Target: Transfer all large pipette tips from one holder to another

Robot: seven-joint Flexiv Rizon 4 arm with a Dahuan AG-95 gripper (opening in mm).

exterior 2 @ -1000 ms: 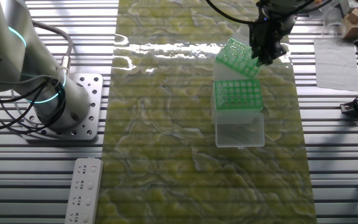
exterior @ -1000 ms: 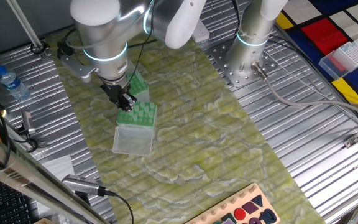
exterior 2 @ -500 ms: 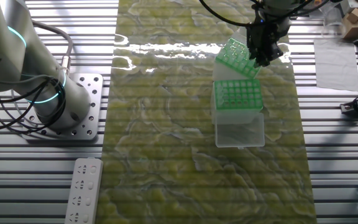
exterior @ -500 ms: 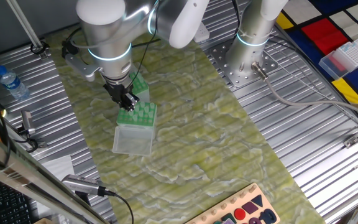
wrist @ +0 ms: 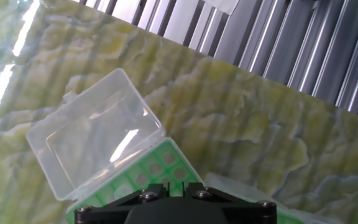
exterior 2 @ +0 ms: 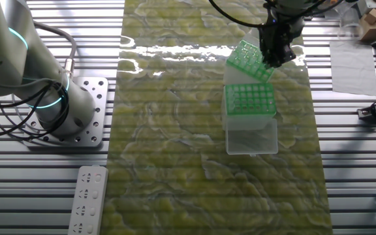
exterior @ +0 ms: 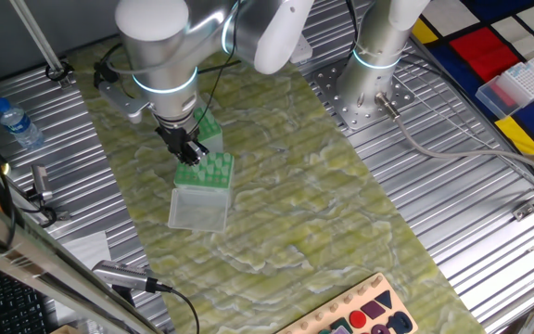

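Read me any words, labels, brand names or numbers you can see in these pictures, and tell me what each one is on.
None can be read in any view.
Water bottle: has a label band, too small and blurred to read.
White remote-like pad: button marks, too small to read.
Puzzle board: coloured shapes only, no text visible.
Tip holders and open clear lid: no print visible.

no readable text, labels, brands or numbers anywhere

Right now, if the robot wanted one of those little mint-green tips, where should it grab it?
Probably by the round top, coming straight down from above: the large pipette tips stand upright in a tight grid, so only their tops are exposed. The gripper hovers just over them.
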